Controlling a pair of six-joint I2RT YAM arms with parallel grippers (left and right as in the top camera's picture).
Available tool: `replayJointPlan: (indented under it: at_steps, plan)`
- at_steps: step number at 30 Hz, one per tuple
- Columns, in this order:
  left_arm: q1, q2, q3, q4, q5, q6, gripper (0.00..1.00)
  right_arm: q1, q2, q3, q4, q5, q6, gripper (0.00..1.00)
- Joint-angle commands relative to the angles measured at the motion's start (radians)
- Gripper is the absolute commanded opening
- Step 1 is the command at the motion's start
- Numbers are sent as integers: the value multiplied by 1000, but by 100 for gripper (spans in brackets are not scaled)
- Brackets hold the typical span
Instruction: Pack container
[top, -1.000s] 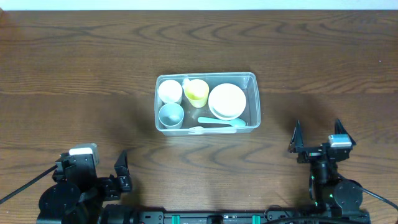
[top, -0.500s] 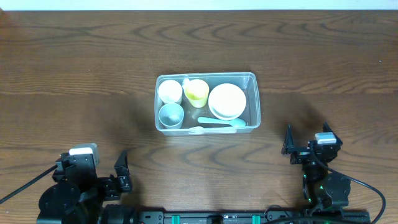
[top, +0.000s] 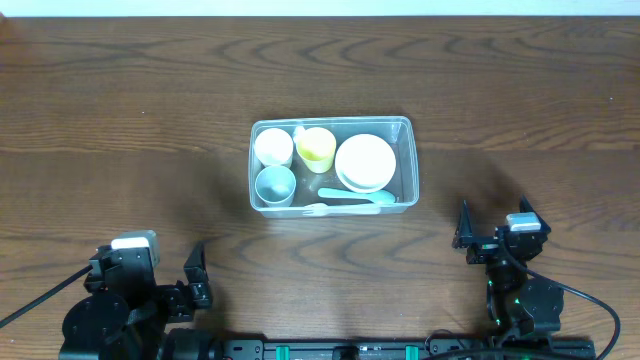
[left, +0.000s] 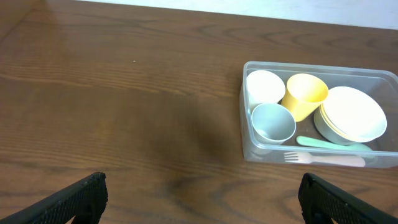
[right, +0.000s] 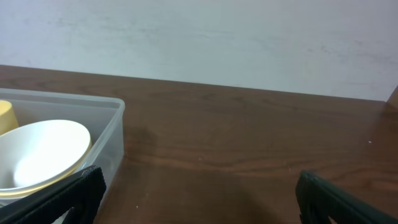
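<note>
Left gripper: fingers spread wide, nothing between them. It is raised at the near-left table edge, well apart from the container.

Right gripper: fingers also wide apart and empty. It's at the near-right edge, closer to the container but not touching. Its wrist cam only catches the tub's right end and some of its contents.

Container: clear plastic tub, flat on the dark wood table. Roughly centred, long side running left-right.

Contents, all inside the rim:
- white cup, back-left corner, upright
- yellow cup, just right of it, tilted against the white one
- grey-blue cup, front-left, upright and empty, touching or nearly touching the white cup
- stacked bowls, right half, white on top with yellow edges showing under it; can't tell how many
- mint-green spoon, lying along the front, bowl end to the right
- pale pink fork, parallel and just in front of the spoon against the front wall, tines to the left
</note>
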Motion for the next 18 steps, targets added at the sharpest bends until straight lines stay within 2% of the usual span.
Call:
replayJointPlan:
  at_steps: [1,11,14,18]
  plan:
    - [-4,-1,-3,2,-8,-10,98,10,-6,0,-6,-7,-4,99]
    - [0,-4,-11,-37,-12,13,98,10,-6,0,-6,-7,-4,99]
    - [15,-27,-64,-24,-3,13,98,10,-6,0,-6,-7,-4,99]
    - [31,-124,-227,77,-1,13,98,10,-6,0,-6,-7,-4,99]
